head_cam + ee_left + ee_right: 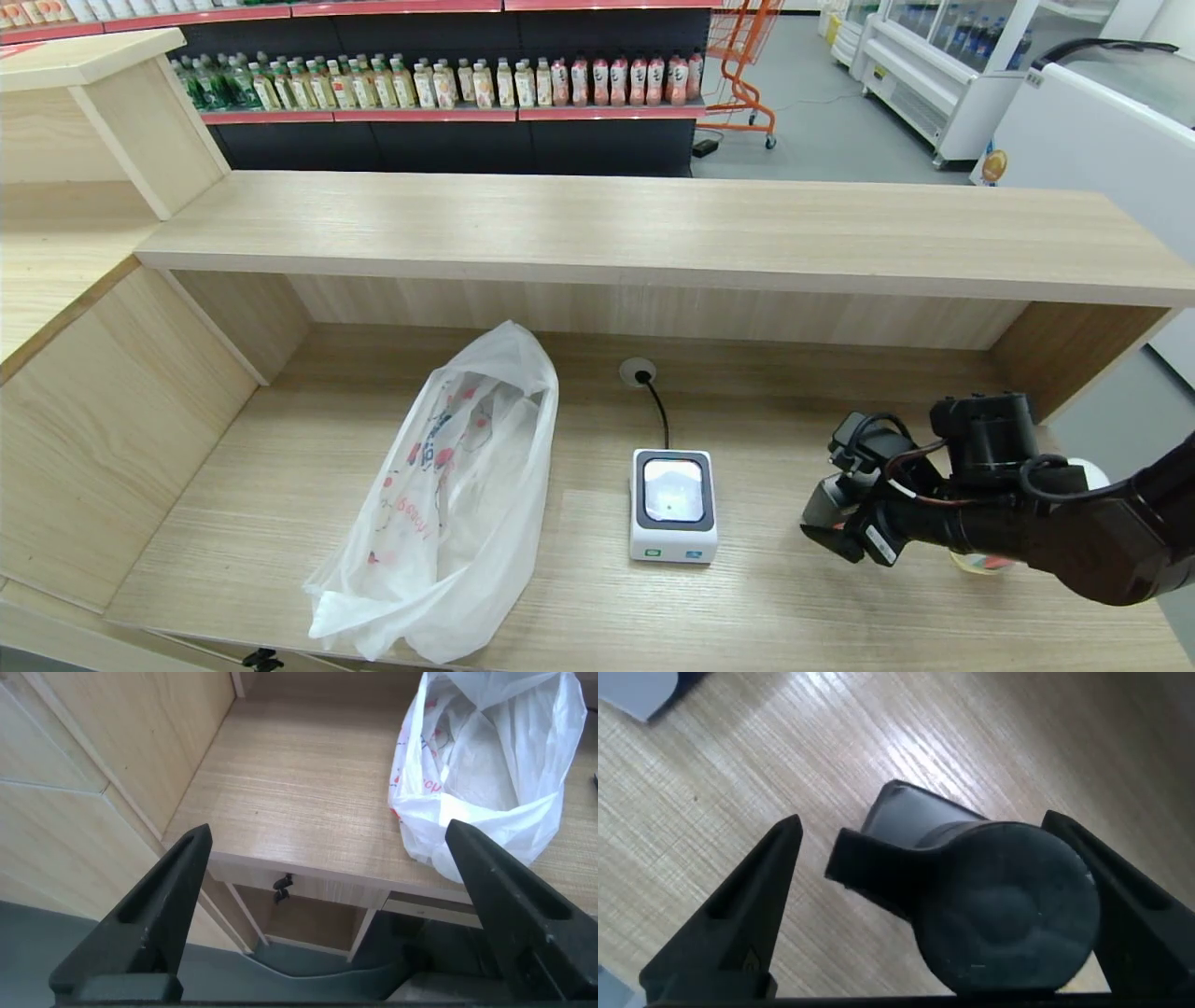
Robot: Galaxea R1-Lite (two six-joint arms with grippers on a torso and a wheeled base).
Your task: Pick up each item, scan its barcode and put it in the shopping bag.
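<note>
A white plastic shopping bag (457, 495) lies on the wooden counter (280, 485), its mouth open upward; it also appears as the bag (486, 765) in the left wrist view. The white barcode scanner (673, 504) sits to its right, window up. My right gripper (840, 523) hangs low over the counter right of the scanner. Its fingers (738, 924) are spread wide, open, on either side of a dark container with a round black cap (1008, 905). My left gripper (327, 833) is open and holds nothing, in front of the counter's front edge near the bag.
A cable (656, 406) runs from the scanner to a port in the counter. A round white item (980, 562) shows partly behind my right arm. A raised shelf (653, 233) overhangs the back, and side walls (112, 420) close in both ends.
</note>
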